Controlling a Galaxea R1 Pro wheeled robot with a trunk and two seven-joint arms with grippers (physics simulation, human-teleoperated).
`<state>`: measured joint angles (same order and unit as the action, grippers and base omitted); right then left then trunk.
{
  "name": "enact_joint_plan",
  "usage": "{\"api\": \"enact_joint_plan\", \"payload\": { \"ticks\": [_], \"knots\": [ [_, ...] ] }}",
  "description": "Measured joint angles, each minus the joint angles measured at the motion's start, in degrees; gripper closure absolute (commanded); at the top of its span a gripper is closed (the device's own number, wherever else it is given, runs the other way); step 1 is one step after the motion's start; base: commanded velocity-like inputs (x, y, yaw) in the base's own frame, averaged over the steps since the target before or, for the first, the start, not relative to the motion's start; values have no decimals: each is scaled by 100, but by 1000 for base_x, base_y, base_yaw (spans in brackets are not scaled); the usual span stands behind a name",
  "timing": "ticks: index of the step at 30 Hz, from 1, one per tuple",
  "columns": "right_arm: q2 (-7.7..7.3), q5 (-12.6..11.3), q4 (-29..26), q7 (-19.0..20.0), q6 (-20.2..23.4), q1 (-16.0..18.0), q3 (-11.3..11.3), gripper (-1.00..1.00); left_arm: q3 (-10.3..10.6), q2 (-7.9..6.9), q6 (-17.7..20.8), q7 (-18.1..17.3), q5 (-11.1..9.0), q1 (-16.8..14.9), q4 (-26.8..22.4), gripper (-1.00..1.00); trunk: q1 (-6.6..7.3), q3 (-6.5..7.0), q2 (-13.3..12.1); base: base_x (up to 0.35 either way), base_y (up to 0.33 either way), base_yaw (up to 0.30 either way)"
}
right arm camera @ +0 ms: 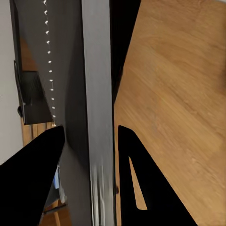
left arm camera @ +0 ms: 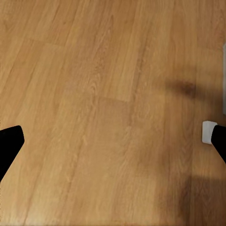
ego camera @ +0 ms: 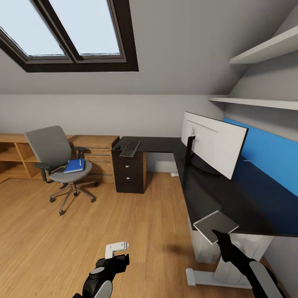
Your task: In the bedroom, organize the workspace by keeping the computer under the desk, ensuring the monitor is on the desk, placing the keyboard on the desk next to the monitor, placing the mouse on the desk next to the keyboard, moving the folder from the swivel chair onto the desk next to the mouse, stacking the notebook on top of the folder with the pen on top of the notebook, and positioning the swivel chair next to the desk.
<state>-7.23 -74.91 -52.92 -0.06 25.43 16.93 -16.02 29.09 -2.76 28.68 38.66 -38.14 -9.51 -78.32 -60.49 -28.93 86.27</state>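
You are looking at the swivel chair [ego camera: 56,159] standing at the frame's left, carrying the folder [ego camera: 75,166] on its seat. At centre, the keyboard [ego camera: 130,148] is lying on the tabletop [ego camera: 215,194], above the drawers. The monitor [ego camera: 213,142] is standing at right. Your right claw [ego camera: 216,235] is holding the notebook [ego camera: 215,225] at the tabletop's near edge, lower right.

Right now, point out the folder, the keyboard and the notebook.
folder [ego camera: 75,166], head view, middle of its blue cover, on the chair seat.
keyboard [ego camera: 130,149], head view, centre of the keys.
notebook [ego camera: 214,224], head view, its grey face near the right pincer.
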Motion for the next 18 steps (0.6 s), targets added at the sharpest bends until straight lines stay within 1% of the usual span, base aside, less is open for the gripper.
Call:
{"api": "enact_joint_plan", "payload": {
  "ticks": [7, 10, 11, 12, 13, 14, 18],
  "knots": [
    [15, 12, -41, 30, -17, 0, 15, 100, 9, 0, 0, -7, 25, 0, 0, -100, 154, 126, -281, 0, 0, 0],
    [17, 0, -222, 37, -20, 1, 20, 100, 5, 0, 0, -8, 25, 0, 0, -100, 220, 180, -401, 0, 0, 0],
    [22, 23, -462, 38, -20, 1, 85, 100, 3, 0, 0, -8, 12, 0, 2, -100, 242, 198, -441, 0, 0, 0],
    [22, 38, -532, 37, -18, 0, 157, 100, 3, 2, 0, -8, 11, 0, 3, -100, 264, 216, -481, 0, 0, 0],
    [21, 40, -572, 38, -15, -1, 247, 100, 3, 5, 0, -8, 9, 0, 5, -100, 285, 233, -522, 0, 0, 0],
    [20, 35, -611, 34, -12, -1, 392, 100, 3, 6, 0, -8, 8, 0, 7, -100, 308, 251, -562, 0, 0, 0],
    [13, 45, -667, 84, -11, -1, 631, 100, 2, 4, 0, -8, 4, 0, 8, -100, 395, 323, -722, 0, 0, 0]
  ]
}}
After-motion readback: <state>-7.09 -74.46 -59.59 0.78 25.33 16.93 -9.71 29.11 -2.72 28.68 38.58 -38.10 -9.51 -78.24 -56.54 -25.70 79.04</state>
